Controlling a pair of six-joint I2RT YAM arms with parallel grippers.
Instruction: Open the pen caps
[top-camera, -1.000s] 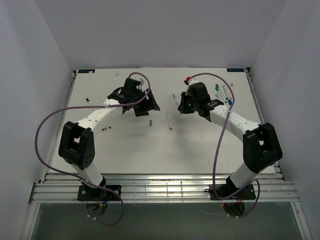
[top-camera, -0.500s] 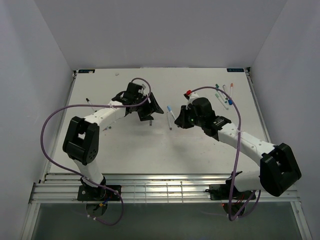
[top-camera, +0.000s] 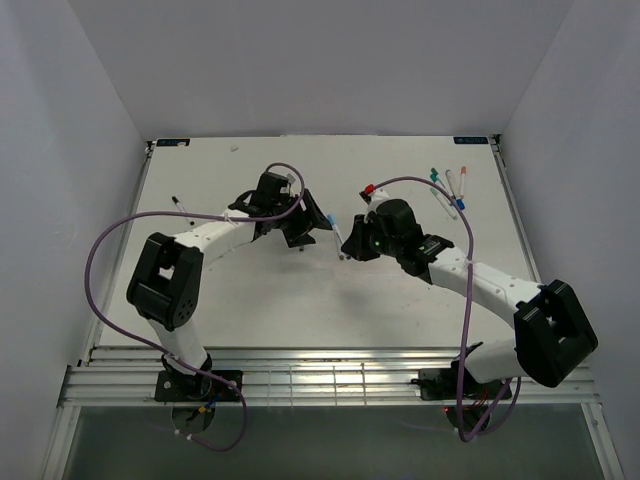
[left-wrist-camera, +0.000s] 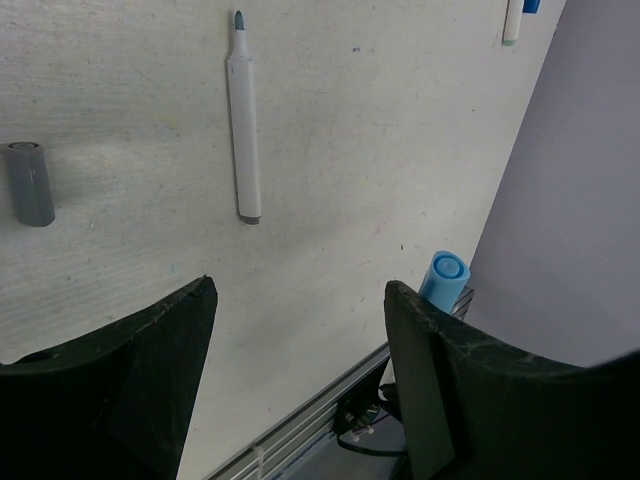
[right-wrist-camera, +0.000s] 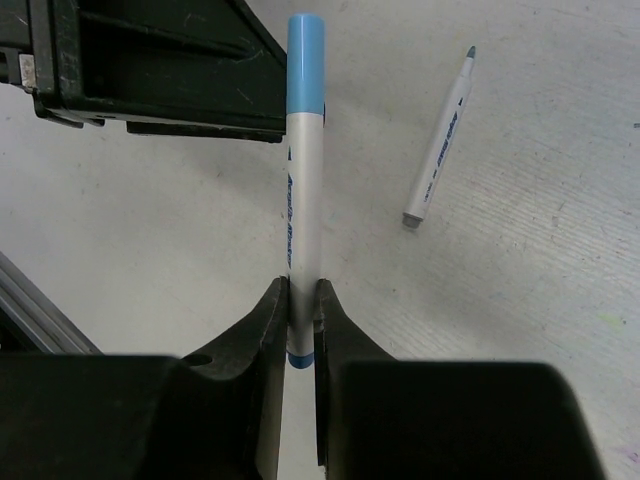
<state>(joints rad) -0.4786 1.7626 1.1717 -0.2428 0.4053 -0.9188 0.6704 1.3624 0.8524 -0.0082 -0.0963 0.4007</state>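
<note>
My right gripper (right-wrist-camera: 301, 290) is shut on the white barrel of a pen (right-wrist-camera: 302, 200) and holds it off the table. The pen's light blue cap (right-wrist-camera: 305, 60) points at my left gripper (top-camera: 318, 218). In the left wrist view my left gripper (left-wrist-camera: 300, 290) is open and empty. The blue cap (left-wrist-camera: 443, 280) pokes out just behind its right finger, outside the gap. An uncapped white pen (left-wrist-camera: 243, 120) lies on the table beyond it, and it also shows in the right wrist view (right-wrist-camera: 440, 150). A loose grey cap (left-wrist-camera: 30, 183) lies to the left of that pen.
Several capped pens (top-camera: 448, 188) lie in a group at the far right of the table. A dark pen (top-camera: 177, 201) lies at the far left. Purple cables loop off both arms. The metal rail (top-camera: 320, 375) runs along the near edge.
My right gripper has swung left and toward the middle with the blue-capped pen. My left gripper has moved right to meet it, so the two now stand close together.
</note>
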